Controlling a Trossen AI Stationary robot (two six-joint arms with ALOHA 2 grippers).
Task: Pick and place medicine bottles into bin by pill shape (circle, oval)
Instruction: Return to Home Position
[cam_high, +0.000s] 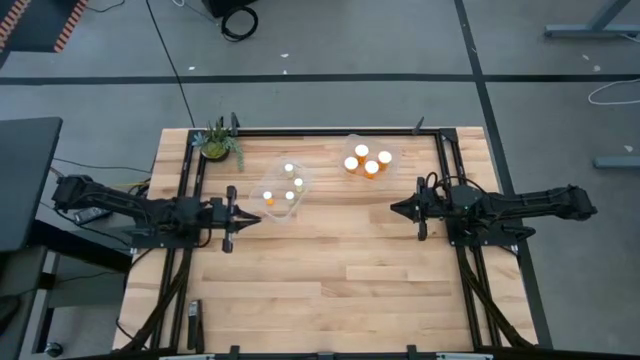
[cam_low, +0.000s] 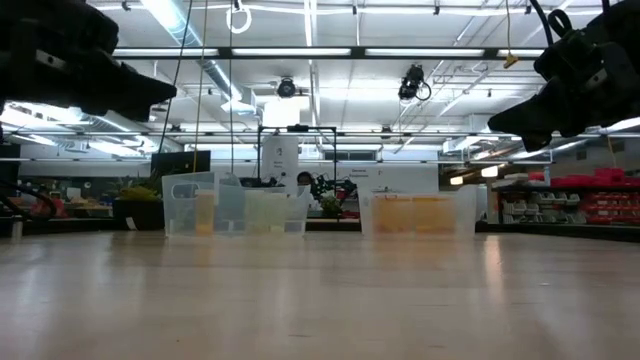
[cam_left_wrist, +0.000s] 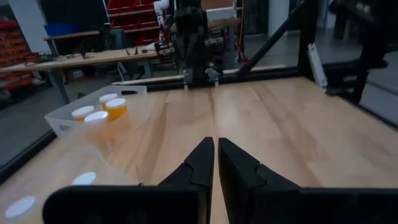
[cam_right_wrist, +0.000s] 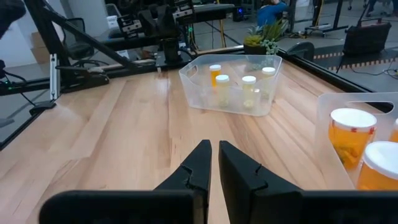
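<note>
High view first: we've got the left tool (cam_high: 246, 218) over the tabletop (cam_high: 330, 280) just beside the left bin (cam_high: 276, 183). The right tool (cam_high: 396, 208) faces it from across, near the right bin (cam_high: 392, 147). Four small bottles (cam_high: 297, 183) stand in the left bin and four big bottles (cam_high: 371, 168) in the right one. A plant (cam_high: 218, 143) sits at the far corner.

Low view: we see both bins at the back, apart from each other, with the arms high above.

Left wrist view: its fingers are pressed together, pinching nothing, and the big bottles stand upright ahead.

Right wrist view: its fingers are likewise together and empty. The small bottles are ahead and the big ones close by.
</note>
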